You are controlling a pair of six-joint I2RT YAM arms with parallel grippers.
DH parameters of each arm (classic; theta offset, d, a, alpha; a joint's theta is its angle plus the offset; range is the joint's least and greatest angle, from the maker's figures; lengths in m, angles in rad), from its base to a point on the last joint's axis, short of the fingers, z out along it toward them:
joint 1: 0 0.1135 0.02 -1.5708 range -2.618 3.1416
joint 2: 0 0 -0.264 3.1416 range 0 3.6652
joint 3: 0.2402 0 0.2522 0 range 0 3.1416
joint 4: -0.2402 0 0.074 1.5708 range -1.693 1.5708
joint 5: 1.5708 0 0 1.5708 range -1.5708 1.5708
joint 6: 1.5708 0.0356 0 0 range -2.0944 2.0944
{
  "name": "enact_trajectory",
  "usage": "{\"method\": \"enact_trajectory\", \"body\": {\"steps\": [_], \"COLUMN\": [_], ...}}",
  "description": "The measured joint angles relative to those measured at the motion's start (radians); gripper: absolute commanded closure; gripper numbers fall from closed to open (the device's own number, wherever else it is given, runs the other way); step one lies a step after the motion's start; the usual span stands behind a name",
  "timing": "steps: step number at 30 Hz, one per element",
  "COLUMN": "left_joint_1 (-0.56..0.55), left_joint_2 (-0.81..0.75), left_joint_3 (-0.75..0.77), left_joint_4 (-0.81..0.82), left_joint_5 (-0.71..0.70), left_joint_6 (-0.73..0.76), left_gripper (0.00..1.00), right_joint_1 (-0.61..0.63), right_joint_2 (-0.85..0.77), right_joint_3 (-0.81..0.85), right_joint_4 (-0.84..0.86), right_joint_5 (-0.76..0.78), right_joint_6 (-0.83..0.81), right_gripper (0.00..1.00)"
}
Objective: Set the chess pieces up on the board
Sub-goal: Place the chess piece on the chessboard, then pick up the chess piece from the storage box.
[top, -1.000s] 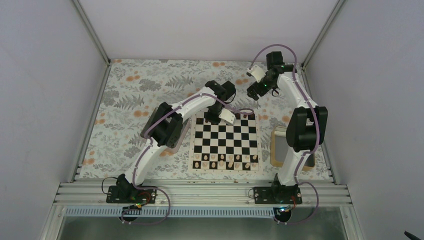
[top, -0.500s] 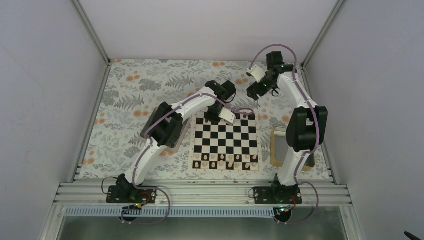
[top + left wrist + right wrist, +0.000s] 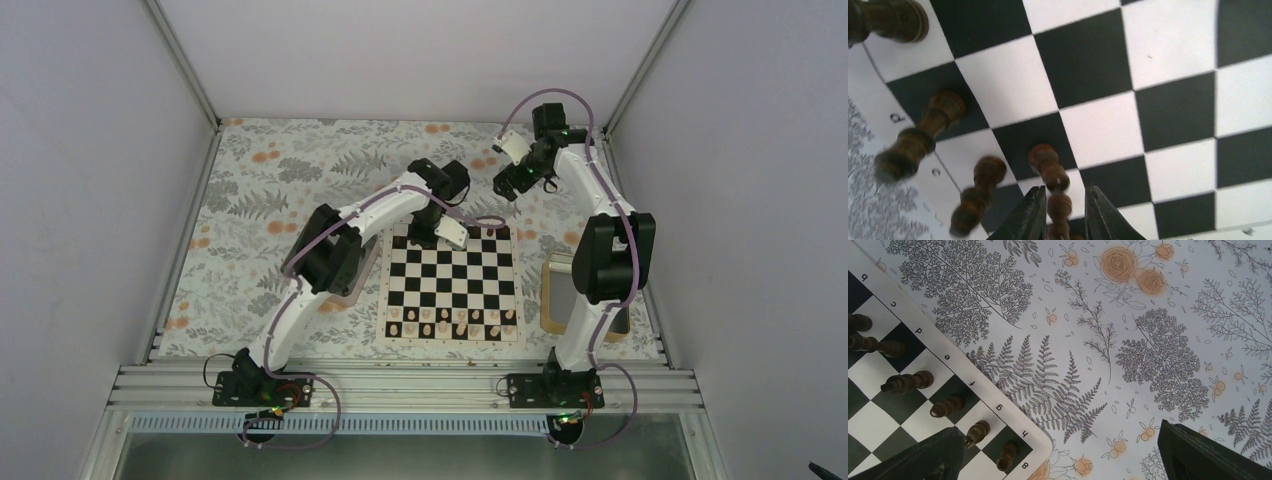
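Note:
The board (image 3: 452, 278) lies in the middle of the table, with pale pieces on its near rows. My left gripper (image 3: 428, 236) hangs low over the far row. In the left wrist view its jaws (image 3: 1066, 192) stand slightly open around a dark brown pawn (image 3: 1059, 207), with a gap at the right finger. Another pawn (image 3: 1048, 165) stands just ahead, and more dark pieces (image 3: 923, 135) stand to the left. My right gripper (image 3: 507, 184) hovers wide open (image 3: 1060, 460) over the cloth beyond the board's far right corner (image 3: 1013, 410), where several dark pieces (image 3: 947, 406) stand in a row.
A floral cloth (image 3: 280, 190) covers the table. A wood-rimmed tray (image 3: 556, 296) sits right of the board, partly behind the right arm. Another tray edge (image 3: 352, 296) shows under the left arm's elbow. Pale pieces (image 3: 450, 322) fill the board's near side.
The left arm's elbow has shifted slightly while its gripper stays at the board's far row. The right arm has not moved.

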Motion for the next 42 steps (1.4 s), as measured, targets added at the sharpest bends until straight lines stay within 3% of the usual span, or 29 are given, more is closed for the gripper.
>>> {"method": "enact_trajectory", "body": {"steps": [4,9,18,26,32,36,42], "left_joint_1": [0.002,0.025,0.175,0.285,0.341,0.341,0.336], "left_joint_2": [-0.089,-0.308,-0.584,-0.604,-0.603,-0.589,-0.549], "left_joint_3": [-0.063,-0.225,-0.5,-0.724,-0.747,-0.746,-0.762], "left_joint_4": [-0.013,-0.003,0.082,0.144,0.196,0.216,0.236], "left_joint_5": [-0.01,-0.039,-0.078,-0.097,-0.101,-0.072,-0.024], "left_joint_6": [-0.014,-0.029,-0.057,-0.073,-0.074,-0.074,-0.085], "left_gripper": [0.78,0.73,0.73,0.71,0.7,0.63,0.6], "right_joint_1": [0.0,0.001,0.003,0.01,0.016,0.016,0.016], "right_joint_2": [0.0,0.0,0.01,0.033,0.033,0.033,0.034], "right_joint_3": [0.0,0.0,0.008,0.013,0.014,0.014,0.014], "right_joint_4": [-0.005,-0.009,-0.016,-0.02,-0.021,-0.021,-0.021], "right_joint_5": [-0.003,-0.005,-0.004,-0.004,-0.003,-0.003,-0.003], "right_joint_6": [0.0,0.0,0.001,0.001,0.0,0.001,0.0], "right_gripper": [0.0,0.0,0.0,0.0,0.0,0.0,0.0]}}
